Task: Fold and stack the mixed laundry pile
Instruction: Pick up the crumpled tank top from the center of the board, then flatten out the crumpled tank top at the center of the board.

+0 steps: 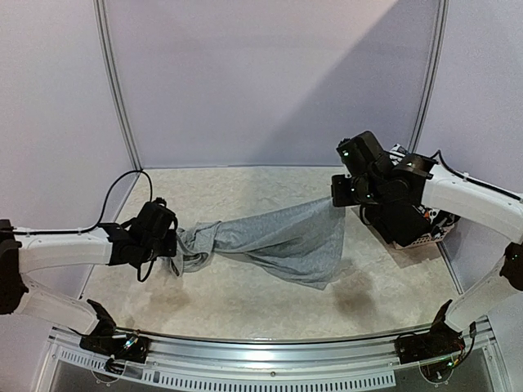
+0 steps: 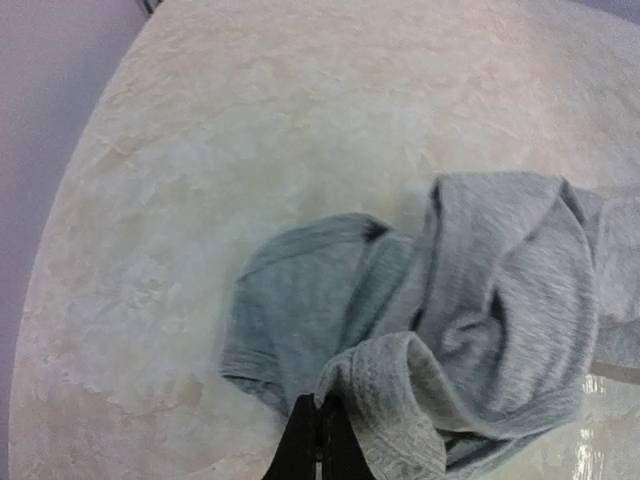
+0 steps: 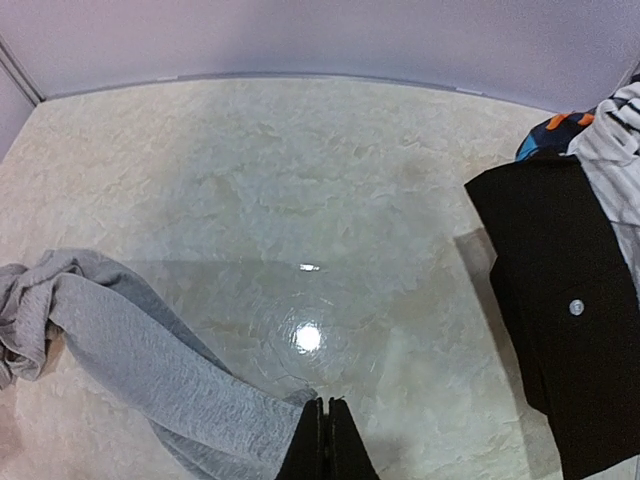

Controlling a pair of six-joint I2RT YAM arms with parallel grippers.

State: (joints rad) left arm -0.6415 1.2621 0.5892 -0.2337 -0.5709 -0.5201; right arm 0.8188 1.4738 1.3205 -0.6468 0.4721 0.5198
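Light grey trousers [image 1: 278, 241] hang stretched between my two grippers above the table. My left gripper [image 1: 173, 242] is shut on the bunched waistband end [image 2: 400, 390] at the left, low over the table. My right gripper [image 1: 337, 196] is shut on the other end [image 3: 215, 410] and holds it higher, at the right. The middle of the cloth sags down to the table. The rest of the laundry pile [image 1: 409, 224] lies at the far right: a black garment [image 3: 565, 330] with a button, a white black-striped piece [image 3: 615, 145] and orange and blue bits [image 3: 555, 130].
The beige marbled table [image 1: 245, 302] has a curved rim at the front. Lilac walls close in the back and sides. A black cable [image 1: 118, 192] loops behind the left arm.
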